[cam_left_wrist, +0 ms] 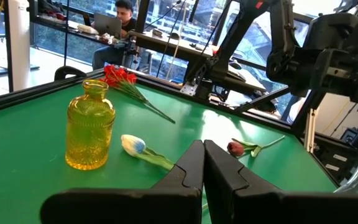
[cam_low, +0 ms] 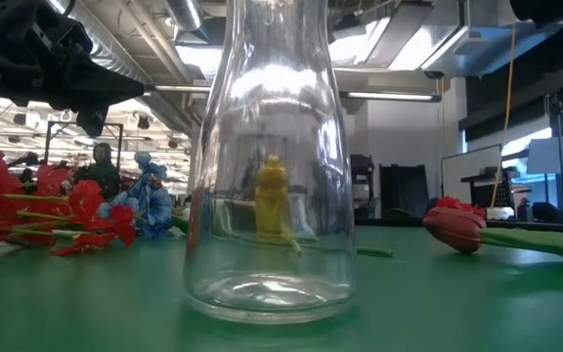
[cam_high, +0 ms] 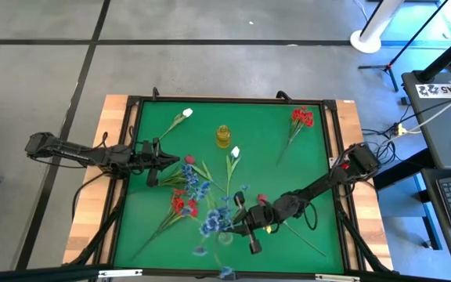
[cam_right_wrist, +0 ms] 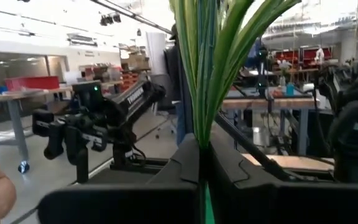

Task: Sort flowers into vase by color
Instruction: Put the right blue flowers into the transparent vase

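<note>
Low view, nearest the lens: a clear glass vase [cam_low: 270, 196] stands upright at centre frame, empty as far as I can see, with a yellow vase [cam_low: 272, 200] showing through it farther back. In the high view the right end effector [cam_high: 245, 227] sits lower centre of the frame, right over the blurred clear vase, clamped on a blue flower bunch [cam_high: 214, 223]; the right wrist view shows its fingers pressed together on green stems [cam_right_wrist: 213, 68] that rise straight up from the grip. Judgement: it holds the bunch by the stems with the heads up; whether any stem is inside the neck I cannot tell. The left end effector [cam_high: 171, 162] is at centre left of the high frame, fingers together, nothing held, hovering above the green desk [cam_high: 319, 204]. Loose flowers: red clusters [cam_high: 182, 205] and more blue heads [cam_high: 194, 184] left of centre, a dark rosebud [cam_low: 454, 227] at right in the low view, a white bud [cam_high: 235, 152] just below the yellow vase, another white bud [cam_high: 186, 113] upper left, a red bunch [cam_high: 302, 117] upper right. Handling: stems look light, thin, springy, and likely to slip or fan out; grip mid-stem, not the soft heads. The glass vase looks tippable if nudged.
</note>
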